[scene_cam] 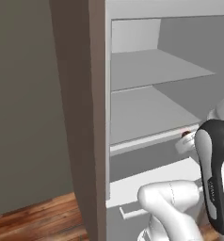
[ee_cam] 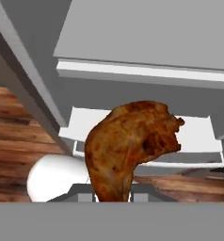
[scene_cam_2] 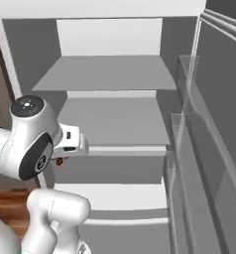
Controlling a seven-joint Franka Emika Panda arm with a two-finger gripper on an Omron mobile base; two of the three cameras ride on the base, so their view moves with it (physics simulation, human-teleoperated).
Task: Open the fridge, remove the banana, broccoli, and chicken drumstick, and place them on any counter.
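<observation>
Gripper (ee_cam: 113, 197) clamped on chicken drumstick (ee_cam: 130, 148), fridge (scene_cam_2: 115, 74) door open — drumstick just outside shelves

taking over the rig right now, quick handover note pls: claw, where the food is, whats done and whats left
Claw: shut on the chicken drumstick, held in front of the open fridge, below its shelf edge.
Fridge: door open; the two shelves in view look bare.
Banana and broccoli: not visible right now, so I cannot tell where they are.
Done: fridge opened, drumstick grasped and off the shelf.
Left: carry the drumstick to a counter and set it down; check on the banana and broccoli.
</observation>
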